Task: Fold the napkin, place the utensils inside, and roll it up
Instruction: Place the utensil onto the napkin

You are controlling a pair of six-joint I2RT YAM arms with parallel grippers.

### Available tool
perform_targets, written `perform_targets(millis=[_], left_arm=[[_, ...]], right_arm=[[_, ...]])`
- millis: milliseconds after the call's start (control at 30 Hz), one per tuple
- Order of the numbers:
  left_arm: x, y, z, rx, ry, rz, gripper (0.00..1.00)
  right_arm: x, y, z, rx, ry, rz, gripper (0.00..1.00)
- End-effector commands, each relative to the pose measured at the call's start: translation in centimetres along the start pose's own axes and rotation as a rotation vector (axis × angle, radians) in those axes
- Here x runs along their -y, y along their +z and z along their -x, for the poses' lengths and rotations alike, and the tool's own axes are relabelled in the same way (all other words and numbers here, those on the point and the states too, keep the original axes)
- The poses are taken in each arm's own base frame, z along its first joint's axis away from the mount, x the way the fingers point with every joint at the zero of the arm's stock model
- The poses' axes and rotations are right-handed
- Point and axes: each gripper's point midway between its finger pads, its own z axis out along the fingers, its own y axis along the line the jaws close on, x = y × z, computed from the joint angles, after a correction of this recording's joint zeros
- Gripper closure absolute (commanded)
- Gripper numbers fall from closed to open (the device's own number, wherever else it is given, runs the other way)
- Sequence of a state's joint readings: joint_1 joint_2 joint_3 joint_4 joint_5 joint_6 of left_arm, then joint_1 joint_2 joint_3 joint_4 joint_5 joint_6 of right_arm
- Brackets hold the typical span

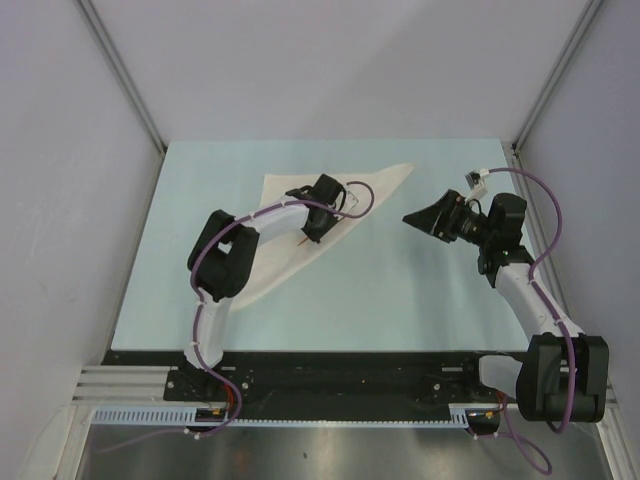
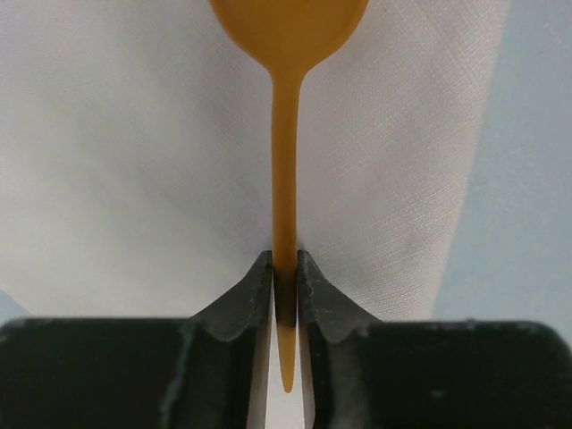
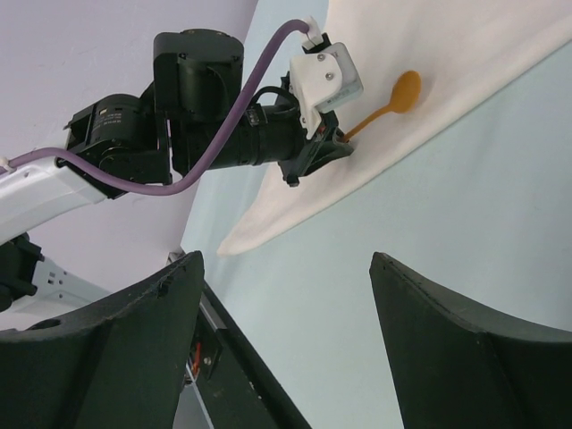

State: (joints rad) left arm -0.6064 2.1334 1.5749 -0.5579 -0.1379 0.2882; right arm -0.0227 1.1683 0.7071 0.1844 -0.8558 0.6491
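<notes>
The cream-white napkin (image 1: 285, 205) lies folded into a triangle at the table's centre left. My left gripper (image 1: 312, 232) is over it, shut on the thin handle of the orange-brown spoon (image 1: 304, 241). In the left wrist view the gripper (image 2: 284, 264) pinches the spoon (image 2: 284, 134) near the handle's end, bowl pointing away over the napkin (image 2: 134, 161). The right wrist view shows the spoon (image 3: 404, 91) low over the napkin (image 3: 447, 54), held by the left gripper (image 3: 335, 150). My right gripper (image 1: 420, 218) is open and empty, apart to the right, its wide-spread tips (image 3: 286, 268) over bare table.
The pale blue table (image 1: 400, 290) is walled by grey panels on left, back and right. The black mounting rail (image 1: 330, 370) runs along the near edge. The left arm (image 1: 225, 255) arches over the napkin's lower corner.
</notes>
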Motion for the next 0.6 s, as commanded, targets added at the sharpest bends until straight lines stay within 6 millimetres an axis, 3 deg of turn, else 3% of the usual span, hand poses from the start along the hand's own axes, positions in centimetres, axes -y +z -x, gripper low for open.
perform_targets(millis=[0,333,467,533,567], left_arm=[[0.4,0.9,-0.7,-0.033,-0.032,-0.011,0.75],[0.2,-0.7,1.2,0.040,-0.060,-0.018,0.58],[-0.2,-3.2,2.6,0.095,-0.082,-0.023,0.52],[-0.4,-4.9,3.4,0.131,-0.097,-0.029,0.43],[-0.7,-6.8,4.0,0.172,-0.111,-0.025,0.35]], right_arm=[[-0.8,-0.5,0.1,0.005,-0.048,0.021,0.19],[-0.7,-0.5,0.1,0.004,-0.048,0.017,0.20],[-0.3,-0.4,0.9,0.023,-0.043,-0.004,0.19],[0.5,0.0,1.9,0.036,-0.035,-0.029,0.19],[1.0,0.1,2.6,0.049,-0.036,-0.048,0.19]])
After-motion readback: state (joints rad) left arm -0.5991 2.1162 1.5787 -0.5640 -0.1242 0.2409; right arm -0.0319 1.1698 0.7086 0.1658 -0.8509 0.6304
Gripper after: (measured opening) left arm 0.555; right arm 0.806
